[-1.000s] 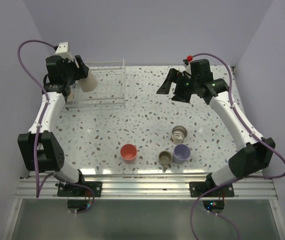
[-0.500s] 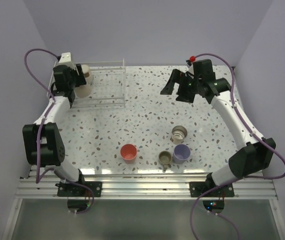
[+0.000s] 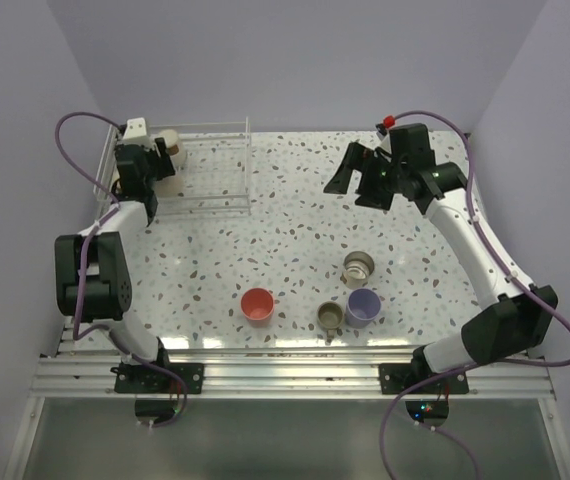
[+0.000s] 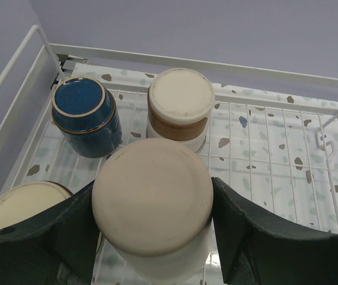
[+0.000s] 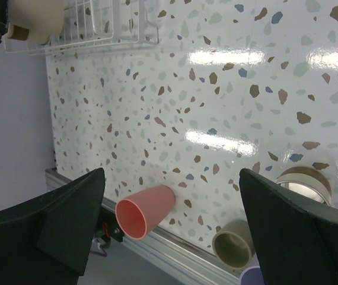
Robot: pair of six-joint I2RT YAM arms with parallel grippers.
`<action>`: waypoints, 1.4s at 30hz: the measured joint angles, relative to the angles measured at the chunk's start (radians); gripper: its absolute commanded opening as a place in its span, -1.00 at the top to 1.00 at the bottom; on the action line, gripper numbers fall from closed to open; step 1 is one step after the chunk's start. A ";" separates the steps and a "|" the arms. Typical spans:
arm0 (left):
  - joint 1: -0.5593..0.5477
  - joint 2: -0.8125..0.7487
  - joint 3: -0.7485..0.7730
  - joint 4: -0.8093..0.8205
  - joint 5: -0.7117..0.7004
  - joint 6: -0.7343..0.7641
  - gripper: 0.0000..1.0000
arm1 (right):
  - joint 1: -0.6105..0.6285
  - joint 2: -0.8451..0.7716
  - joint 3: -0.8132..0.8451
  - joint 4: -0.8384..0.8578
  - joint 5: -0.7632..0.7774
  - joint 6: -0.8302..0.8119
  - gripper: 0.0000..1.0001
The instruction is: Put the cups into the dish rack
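Observation:
My left gripper (image 3: 161,156) is shut on a beige cup (image 4: 151,202), held upside down over the left end of the white wire dish rack (image 3: 211,166). In the left wrist view, the rack (image 4: 264,72) holds an upturned dark blue cup (image 4: 86,116), a brown-and-cream cup (image 4: 181,110) and a cream cup (image 4: 21,205). My right gripper (image 3: 351,176) is open and empty, high above the table. On the table stand a red cup (image 3: 257,304), an olive cup (image 3: 330,316), a lavender cup (image 3: 363,306) and a grey-metallic cup (image 3: 359,266).
The right wrist view shows the red cup (image 5: 145,211), the olive cup (image 5: 233,243), the grey-metallic cup (image 5: 302,181) and the table's front aluminium edge (image 5: 175,258). Walls close in on the left, right and back.
My left gripper has carried the beige cup back and left, over the rack's left end and lower towards the cups there. The right arm shifted slightly right.

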 measured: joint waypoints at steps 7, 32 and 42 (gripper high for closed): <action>0.000 0.041 0.006 0.006 -0.064 -0.007 0.51 | 0.000 -0.022 -0.029 0.005 0.001 0.000 -0.97; 0.000 -0.089 0.047 -0.179 -0.067 -0.106 -1.00 | 0.011 -0.062 -0.164 -0.025 0.084 -0.079 -0.79; -0.062 -0.348 0.056 -0.291 -0.043 -0.236 -1.00 | 0.171 -0.062 -0.293 -0.057 0.205 -0.157 -0.57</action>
